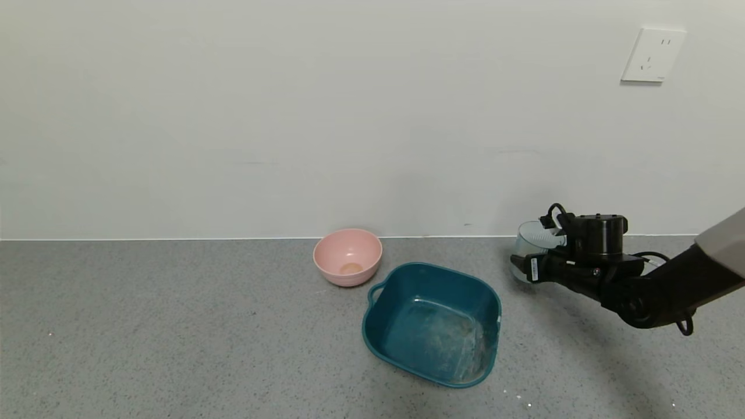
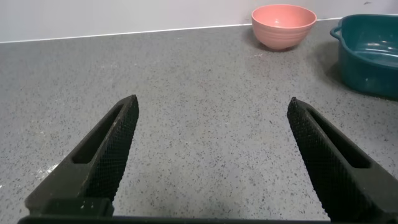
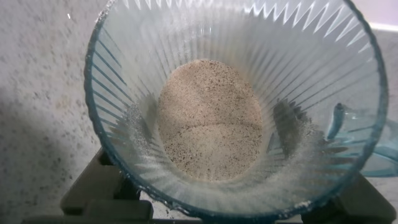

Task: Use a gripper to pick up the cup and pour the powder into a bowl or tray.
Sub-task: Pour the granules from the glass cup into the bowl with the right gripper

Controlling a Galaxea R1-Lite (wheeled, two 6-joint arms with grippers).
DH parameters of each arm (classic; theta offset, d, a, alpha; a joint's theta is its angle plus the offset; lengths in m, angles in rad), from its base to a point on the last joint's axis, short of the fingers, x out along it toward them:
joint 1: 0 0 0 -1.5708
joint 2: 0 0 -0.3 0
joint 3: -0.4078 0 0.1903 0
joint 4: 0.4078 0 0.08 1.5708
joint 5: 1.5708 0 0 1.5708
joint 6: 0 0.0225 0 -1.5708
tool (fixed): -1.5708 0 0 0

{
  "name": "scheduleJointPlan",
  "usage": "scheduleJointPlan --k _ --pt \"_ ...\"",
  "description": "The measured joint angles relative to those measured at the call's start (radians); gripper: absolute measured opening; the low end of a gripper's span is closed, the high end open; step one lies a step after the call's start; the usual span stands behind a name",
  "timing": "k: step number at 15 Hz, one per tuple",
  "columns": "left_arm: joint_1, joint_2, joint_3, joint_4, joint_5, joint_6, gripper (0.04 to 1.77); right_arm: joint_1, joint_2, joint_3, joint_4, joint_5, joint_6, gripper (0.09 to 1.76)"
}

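Note:
My right gripper (image 1: pixel 525 266) is shut on the cup (image 1: pixel 531 243), a pale blue-green ribbed mug held upright near the back wall, to the right of the teal tub (image 1: pixel 372 326). I cannot tell whether the cup rests on the table. In the right wrist view the cup (image 3: pixel 236 31) fills the frame, with beige powder (image 3: pixel 208 121) at its bottom and my dark fingers (image 3: pixel 93 193) on either side of it. The tub holds faint pale streaks on its floor. My left gripper (image 2: pixel 211 102) is open and empty, over the grey tabletop.
A pink bowl (image 1: pixel 347 256) with a small beige patch inside stands behind the tub's left corner, near the wall; it also shows in the left wrist view (image 2: pixel 283 25), beside the tub (image 2: pixel 370 56). A wall socket (image 1: pixel 652 55) is at the upper right.

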State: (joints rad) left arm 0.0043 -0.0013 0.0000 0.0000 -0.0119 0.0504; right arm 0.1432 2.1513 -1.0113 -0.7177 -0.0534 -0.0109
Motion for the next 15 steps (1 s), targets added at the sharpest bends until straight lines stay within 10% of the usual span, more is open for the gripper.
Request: scheduleJointPlan --k 15 --pt "0.000 0.000 0.000 0.002 0.000 -0.001 1.72 0.160 -0.216 -0.053 0.073 -0.335 -0.470 1.33"
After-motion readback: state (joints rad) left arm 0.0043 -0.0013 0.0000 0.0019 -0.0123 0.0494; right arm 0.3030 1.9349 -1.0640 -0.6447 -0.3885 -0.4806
